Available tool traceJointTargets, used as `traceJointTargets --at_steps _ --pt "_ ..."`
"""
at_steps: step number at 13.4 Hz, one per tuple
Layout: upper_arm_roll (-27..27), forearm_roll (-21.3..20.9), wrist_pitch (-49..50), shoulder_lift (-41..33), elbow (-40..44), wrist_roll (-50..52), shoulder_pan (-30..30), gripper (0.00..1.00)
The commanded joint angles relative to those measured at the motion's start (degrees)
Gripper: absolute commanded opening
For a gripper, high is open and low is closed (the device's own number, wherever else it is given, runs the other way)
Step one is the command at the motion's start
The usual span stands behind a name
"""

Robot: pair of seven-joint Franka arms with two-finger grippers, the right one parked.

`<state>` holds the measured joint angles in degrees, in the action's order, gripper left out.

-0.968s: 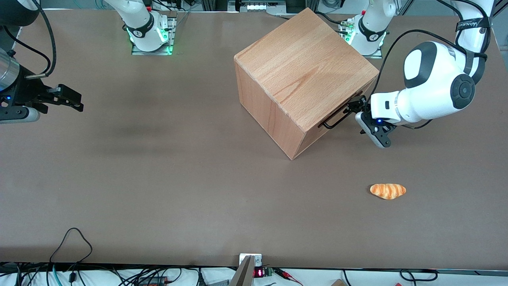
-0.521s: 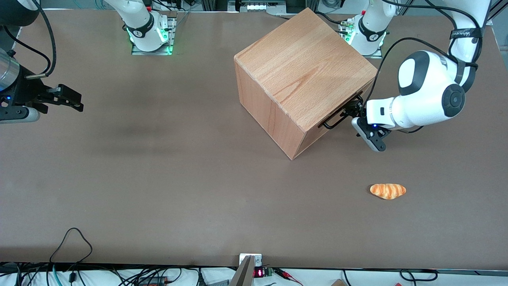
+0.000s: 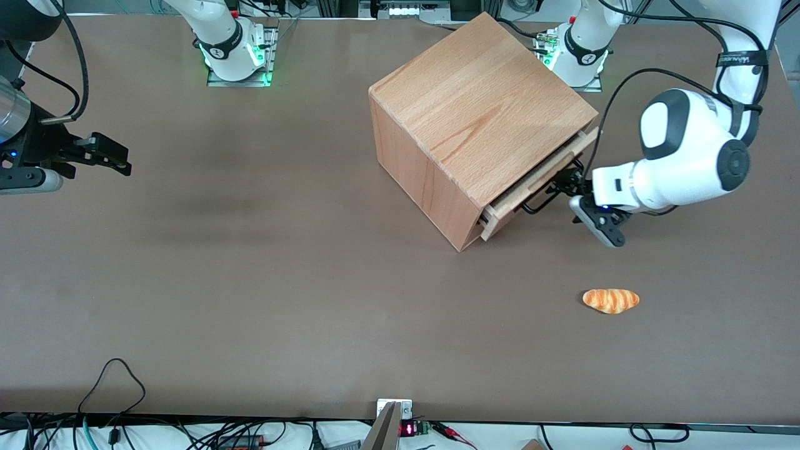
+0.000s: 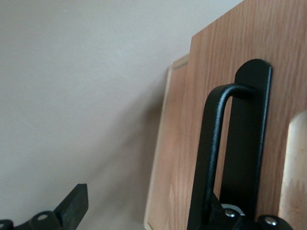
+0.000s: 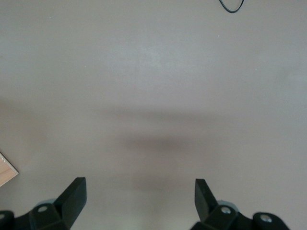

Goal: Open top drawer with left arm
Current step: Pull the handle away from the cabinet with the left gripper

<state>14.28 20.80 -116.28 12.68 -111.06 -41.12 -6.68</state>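
Observation:
The wooden cube cabinet point(image 3: 481, 112) stands near the middle of the table, turned at an angle. Its top drawer point(image 3: 539, 177) juts a little way out of the cabinet's front, its black wire handle point(image 3: 542, 201) facing the left arm point(image 3: 678, 159). My gripper point(image 3: 567, 189) is right in front of the drawer at the handle. In the left wrist view the drawer panel point(image 4: 189, 143) and handle point(image 4: 213, 143) fill the right half of the frame. The gripper point(image 4: 141, 208) is open. One finger point(image 4: 74, 205) is free over the table; the other lies hidden by the handle bar.
An orange croissant point(image 3: 611, 300) lies on the brown table point(image 3: 281, 281), nearer the front camera than the gripper. Two arm bases point(image 3: 234, 53) stand along the table's back edge. Cables run along the front edge.
The top drawer has slid a short way out of the cabinet. My gripper drew away from the cabinet front with the handle, after first moving in closer to it.

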Motion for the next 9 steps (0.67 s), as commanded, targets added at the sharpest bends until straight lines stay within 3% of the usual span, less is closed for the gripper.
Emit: traceJointTargets --at_steps 1,9 --pt "-2.6 -0.3 -3.6 2.2 -0.2 -4.4 -0.5 1.0" --pt "-9.6 -0.6 -6.1 10.1 8.8 -4.6 -1.1 1.0"
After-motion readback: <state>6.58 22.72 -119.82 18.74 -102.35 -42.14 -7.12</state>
